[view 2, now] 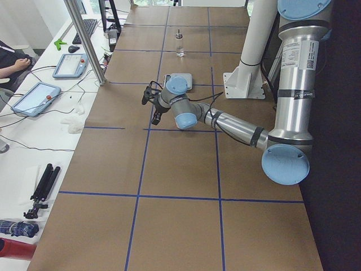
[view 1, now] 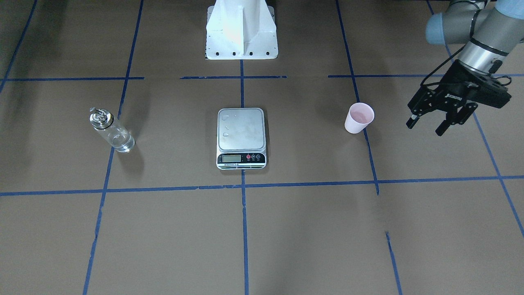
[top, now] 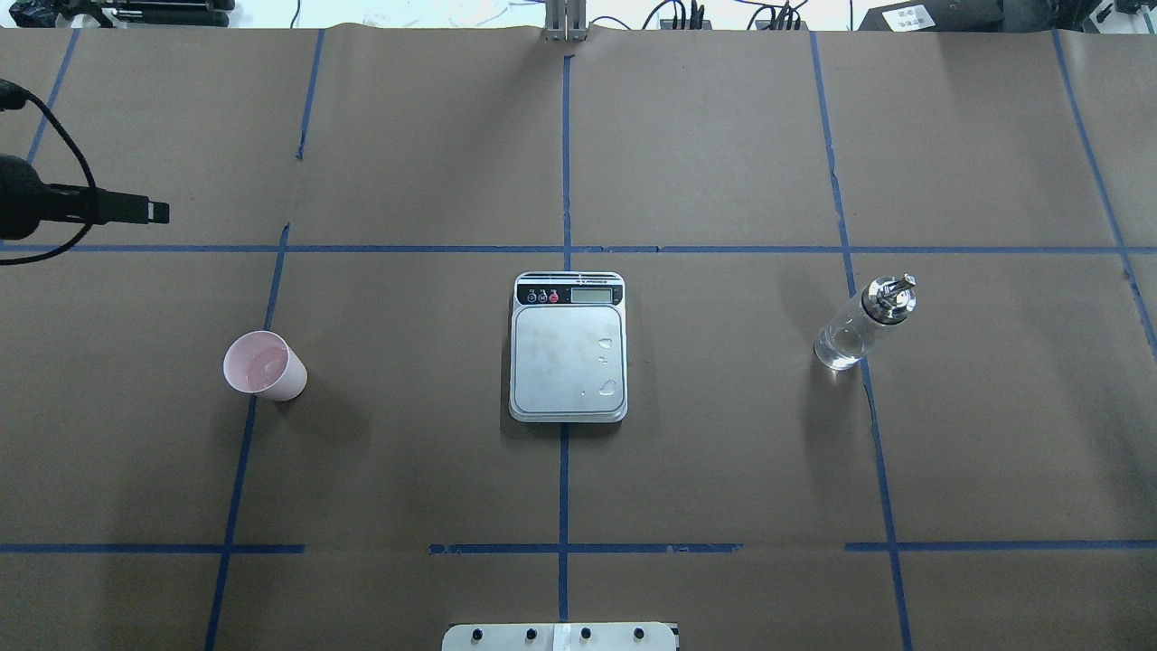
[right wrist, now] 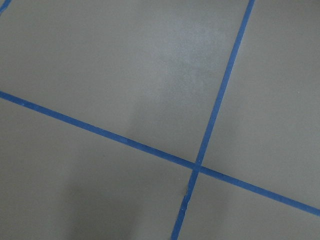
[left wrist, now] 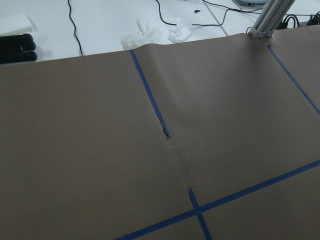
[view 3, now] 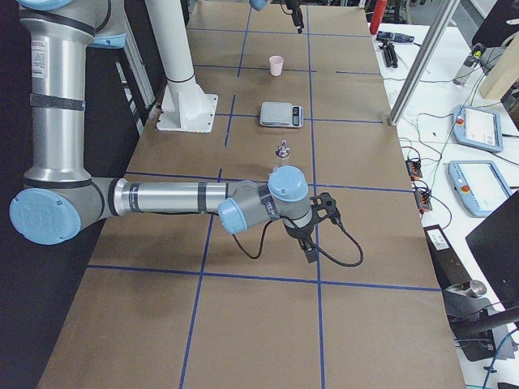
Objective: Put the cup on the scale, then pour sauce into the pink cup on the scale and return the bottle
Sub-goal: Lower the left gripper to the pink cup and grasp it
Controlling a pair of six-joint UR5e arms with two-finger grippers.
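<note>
Brown paper tabletop [view 1: 311, 229], square metal scale [view 1: 241, 129]

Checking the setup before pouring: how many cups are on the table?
1. The pink cup stands upright on the robot's left side, apart from the scale; no other cup shows in any view.

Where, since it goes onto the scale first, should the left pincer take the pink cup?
Grip the cup across its wall just below the rim, coming down from above on the side away from the scale, where the open left pincer hangs. It stands upright and widens upward, so it likely cannot slip down through the grip.
</note>
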